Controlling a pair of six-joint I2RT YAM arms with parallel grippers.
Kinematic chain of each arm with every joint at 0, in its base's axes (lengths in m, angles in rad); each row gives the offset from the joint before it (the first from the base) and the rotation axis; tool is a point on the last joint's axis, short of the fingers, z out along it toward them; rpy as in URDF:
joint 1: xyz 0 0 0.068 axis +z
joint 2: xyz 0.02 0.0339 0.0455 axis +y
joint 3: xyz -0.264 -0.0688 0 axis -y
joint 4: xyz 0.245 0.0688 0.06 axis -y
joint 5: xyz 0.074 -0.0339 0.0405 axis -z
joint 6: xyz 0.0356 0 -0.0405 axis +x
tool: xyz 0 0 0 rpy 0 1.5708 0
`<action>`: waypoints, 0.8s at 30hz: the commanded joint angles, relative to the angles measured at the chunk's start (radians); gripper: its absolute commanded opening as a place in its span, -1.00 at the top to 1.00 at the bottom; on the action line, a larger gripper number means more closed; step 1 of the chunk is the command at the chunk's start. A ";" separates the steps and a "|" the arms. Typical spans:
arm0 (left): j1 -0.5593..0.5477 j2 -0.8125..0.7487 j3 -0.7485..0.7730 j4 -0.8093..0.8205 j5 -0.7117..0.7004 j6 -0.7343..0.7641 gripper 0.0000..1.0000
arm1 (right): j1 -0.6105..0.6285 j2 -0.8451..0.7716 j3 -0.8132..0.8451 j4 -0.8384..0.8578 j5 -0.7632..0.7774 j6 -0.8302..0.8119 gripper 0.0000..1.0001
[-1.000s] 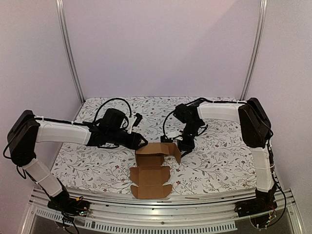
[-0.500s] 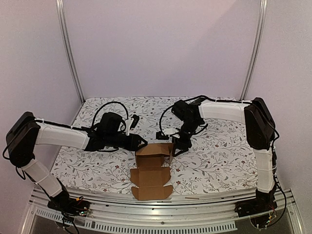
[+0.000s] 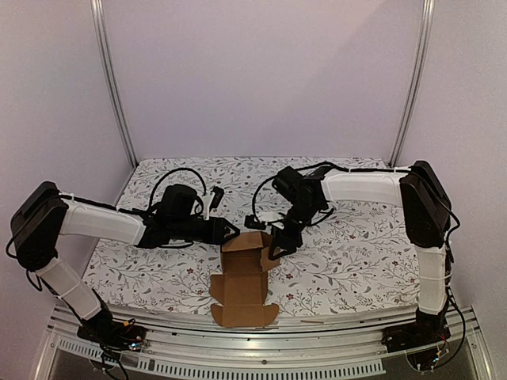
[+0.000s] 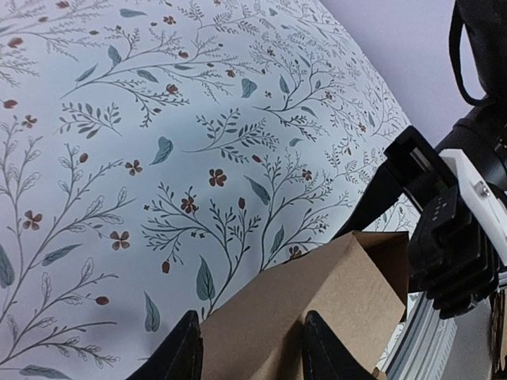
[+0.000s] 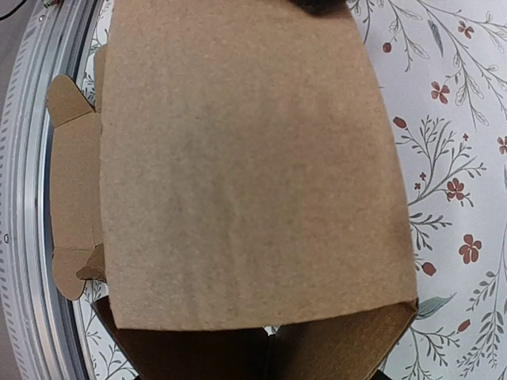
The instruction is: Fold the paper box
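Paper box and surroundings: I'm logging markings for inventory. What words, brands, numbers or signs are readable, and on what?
None readable.
The paper box is plain brown cardboard, unprinted in every view.
The tablecloth bears only flowers and leaves.
The left arm and right arm show no lettering.

Left arm: shoulder raised at near-left edge, white forearm stretched level toward table centre, wrist horizontal. Left gripper pointed right, low over table. Jaws stood parted; both black fingertips showed in wrist view with clear gap between. Right arm: upper link upright at near-right edge, elbow high, forearm ran left, wrist bent down. Right gripper aimed down-left, near left gripper, not touching it. Its jaw state unreadable; fingers hidden in own wrist view.
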 commanded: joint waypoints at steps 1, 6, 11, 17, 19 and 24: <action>-0.004 0.040 -0.034 -0.040 0.012 -0.022 0.17 | 0.011 -0.037 -0.002 0.062 -0.052 0.060 0.06; -0.007 0.038 -0.040 -0.035 0.009 -0.029 0.17 | 0.011 -0.035 -0.013 0.123 -0.024 0.170 0.06; -0.008 0.032 -0.048 -0.014 0.014 -0.051 0.17 | 0.012 -0.066 -0.070 0.234 0.031 0.270 0.05; -0.007 0.013 -0.043 -0.018 0.020 -0.050 0.17 | 0.010 -0.072 -0.056 0.223 0.011 0.280 0.06; -0.007 0.020 -0.036 -0.013 0.031 -0.054 0.17 | 0.012 -0.067 -0.047 0.245 0.019 0.307 0.06; -0.015 0.052 -0.033 0.033 0.046 -0.087 0.17 | 0.016 -0.037 -0.048 0.323 0.017 0.424 0.07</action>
